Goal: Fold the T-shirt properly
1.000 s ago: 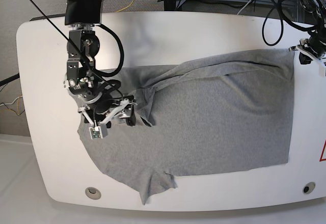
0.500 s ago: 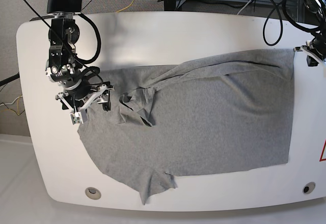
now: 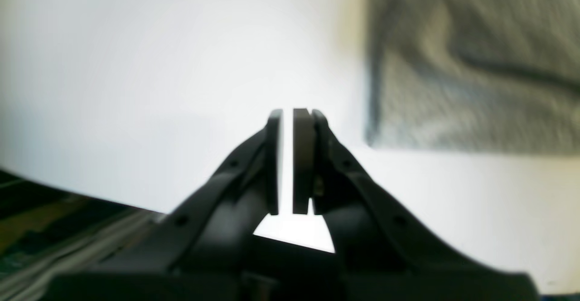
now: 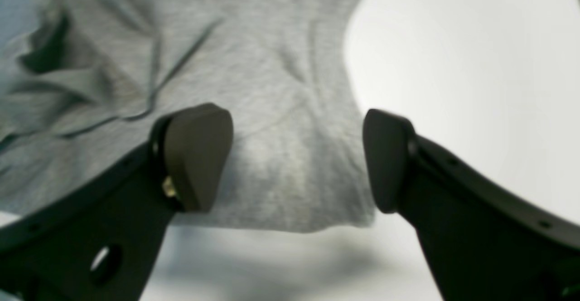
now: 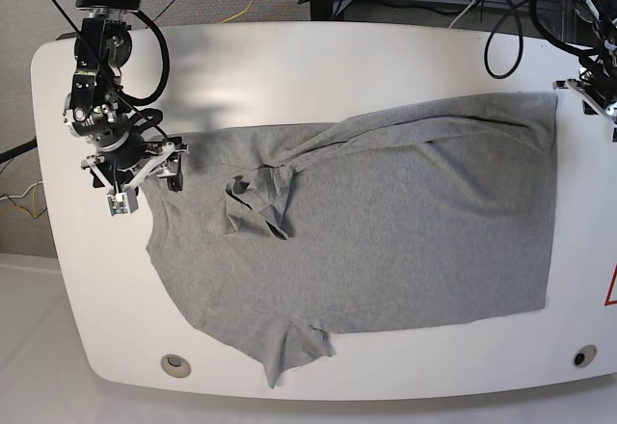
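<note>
The heather-grey T-shirt (image 5: 405,222) lies spread on the white table (image 5: 318,67), with a crumpled fold (image 5: 255,202) left of its middle and a sleeve (image 5: 294,347) near the front edge. My right gripper (image 5: 147,181) hovers at the shirt's left edge, open. In the right wrist view its fingers (image 4: 195,156) stand wide apart over the T-shirt's hem (image 4: 281,110), holding nothing. My left gripper (image 5: 590,92) sits just off the shirt's far right corner. In the left wrist view the left gripper (image 3: 287,115) is shut and empty, with the T-shirt's corner (image 3: 466,65) to the right.
Two round grommets (image 5: 175,364) (image 5: 584,356) sit near the table's front edge. A red warning sticker (image 5: 611,289) is at the right rim. Black cables (image 5: 501,29) hang behind the table at the back. Bare table surface runs along the back.
My right gripper has moved left and back, from the crumpled fold to the shirt's left edge, staying open. The fold stays where it lay. My left gripper shifted slightly right.
</note>
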You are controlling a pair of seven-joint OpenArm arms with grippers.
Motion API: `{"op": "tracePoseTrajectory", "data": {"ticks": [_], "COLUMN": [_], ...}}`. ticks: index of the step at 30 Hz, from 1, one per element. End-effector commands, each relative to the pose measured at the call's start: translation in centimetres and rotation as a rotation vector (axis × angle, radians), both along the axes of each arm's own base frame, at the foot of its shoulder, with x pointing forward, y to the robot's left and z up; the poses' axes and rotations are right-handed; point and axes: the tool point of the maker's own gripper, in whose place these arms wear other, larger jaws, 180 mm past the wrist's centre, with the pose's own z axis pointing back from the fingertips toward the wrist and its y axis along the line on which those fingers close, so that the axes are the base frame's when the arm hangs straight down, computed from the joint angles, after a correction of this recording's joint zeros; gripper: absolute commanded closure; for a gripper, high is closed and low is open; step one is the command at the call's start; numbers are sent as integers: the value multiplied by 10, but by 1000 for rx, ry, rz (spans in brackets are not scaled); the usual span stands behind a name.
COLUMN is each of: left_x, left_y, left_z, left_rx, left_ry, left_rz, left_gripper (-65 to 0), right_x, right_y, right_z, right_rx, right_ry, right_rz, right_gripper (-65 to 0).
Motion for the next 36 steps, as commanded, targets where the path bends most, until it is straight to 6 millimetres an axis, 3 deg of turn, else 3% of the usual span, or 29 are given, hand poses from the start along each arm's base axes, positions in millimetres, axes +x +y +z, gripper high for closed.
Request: {"op": "tracePoseTrajectory", "data": {"ticks": [1,6,13,16,24,36], "left_x": [7,12,24,33,34,35], "left_y": [1,-16,-32,-33,-33,-33], "left_z": [3,-9,-9,-1,-2,-23], "left_rx": [11,-15,-44,-35,-39,-105], "left_ry": [-9,10,-46,-74,-78,-51], "left_rz": [-30,-153,-168,-172,-171,-138], "left_gripper": [-36,-77,-82,-83,-83,-83], "right_x": [5,4,4,4,3,-2], "right_y": [-5,-4,-3,-5,-15,-32], "right_z": [12,11,11,12,11,-19], "right_rx": [-9,-7,-4,-9,-36,-16], "right_ry": [-43,-43,-43,-43,-34,13], "right_rz": [3,5,5,4,2,-45], "right_gripper": [-453,-453,-453,-453,-453,-453]}}
